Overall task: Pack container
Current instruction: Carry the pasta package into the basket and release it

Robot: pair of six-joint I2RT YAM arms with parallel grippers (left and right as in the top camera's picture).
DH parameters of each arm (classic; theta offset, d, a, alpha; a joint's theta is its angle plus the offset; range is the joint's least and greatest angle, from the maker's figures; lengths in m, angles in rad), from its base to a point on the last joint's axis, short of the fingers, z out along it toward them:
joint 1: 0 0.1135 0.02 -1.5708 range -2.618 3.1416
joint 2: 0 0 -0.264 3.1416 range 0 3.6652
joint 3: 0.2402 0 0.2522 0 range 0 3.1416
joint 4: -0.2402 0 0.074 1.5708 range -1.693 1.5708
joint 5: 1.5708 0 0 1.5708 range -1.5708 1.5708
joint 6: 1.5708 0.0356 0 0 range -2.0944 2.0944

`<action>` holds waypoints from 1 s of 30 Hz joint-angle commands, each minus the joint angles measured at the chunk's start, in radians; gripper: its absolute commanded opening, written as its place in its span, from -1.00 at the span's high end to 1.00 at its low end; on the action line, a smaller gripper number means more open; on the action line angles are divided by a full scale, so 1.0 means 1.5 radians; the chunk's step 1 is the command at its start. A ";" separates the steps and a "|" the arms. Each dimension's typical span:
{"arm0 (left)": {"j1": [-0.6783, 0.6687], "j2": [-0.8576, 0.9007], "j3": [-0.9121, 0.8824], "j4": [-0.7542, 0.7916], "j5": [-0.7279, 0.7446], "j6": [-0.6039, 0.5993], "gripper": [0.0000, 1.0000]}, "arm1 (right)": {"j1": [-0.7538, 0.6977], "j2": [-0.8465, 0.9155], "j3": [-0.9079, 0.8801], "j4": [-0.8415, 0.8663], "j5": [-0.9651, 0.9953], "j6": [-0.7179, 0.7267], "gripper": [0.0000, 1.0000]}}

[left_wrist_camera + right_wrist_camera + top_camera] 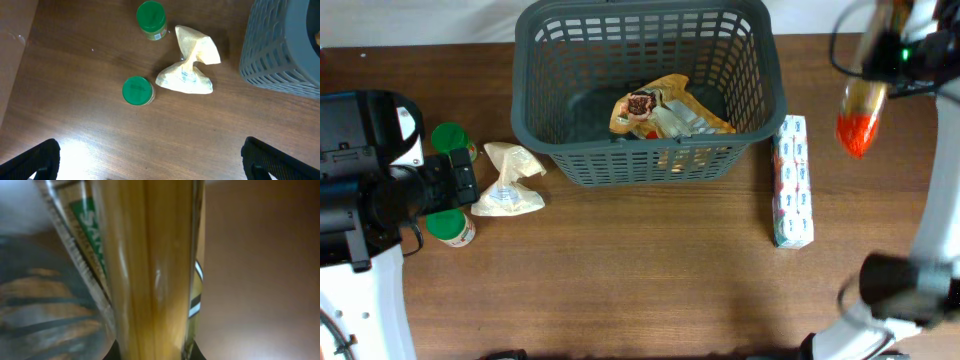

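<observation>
The dark grey basket point(645, 150) stands at the table's back middle with a yellow snack bag point(665, 112) inside. My right gripper point(892, 45) is raised at the basket's right and is shut on a clear packet of spaghetti point(862, 110) with a red end; the packet fills the right wrist view point(150, 270). My left gripper point(150, 160) is open and empty above the table at the left, short of two green-lidded jars point(137, 91) point(151, 19) and a crumpled beige bag point(189, 62). The basket's corner point(280, 45) shows in the left wrist view.
A long white box with a floral print point(792, 182) lies on the table right of the basket. The jars point(450, 228) point(450, 138) and the beige bag point(510, 180) lie left of the basket.
</observation>
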 commanded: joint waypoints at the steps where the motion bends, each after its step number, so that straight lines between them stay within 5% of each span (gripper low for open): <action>1: 0.004 0.002 0.002 -0.001 -0.004 0.001 -0.99 | 0.112 -0.090 0.093 0.000 -0.026 -0.141 0.92; 8: 0.004 0.002 0.002 -0.001 -0.004 0.001 -0.99 | 0.304 -0.085 0.109 0.031 -0.026 -0.556 0.92; 12: 0.004 0.002 0.002 -0.001 -0.004 0.001 -0.99 | 0.350 -0.027 0.099 0.078 -0.027 -0.687 0.92; 21: 0.004 0.002 0.002 -0.001 -0.004 0.001 -0.99 | 0.362 0.163 0.099 0.188 -0.074 -0.733 0.92; 30: 0.004 0.002 0.002 -0.001 -0.004 0.001 -0.98 | 0.370 0.288 0.099 0.193 -0.066 -0.610 0.92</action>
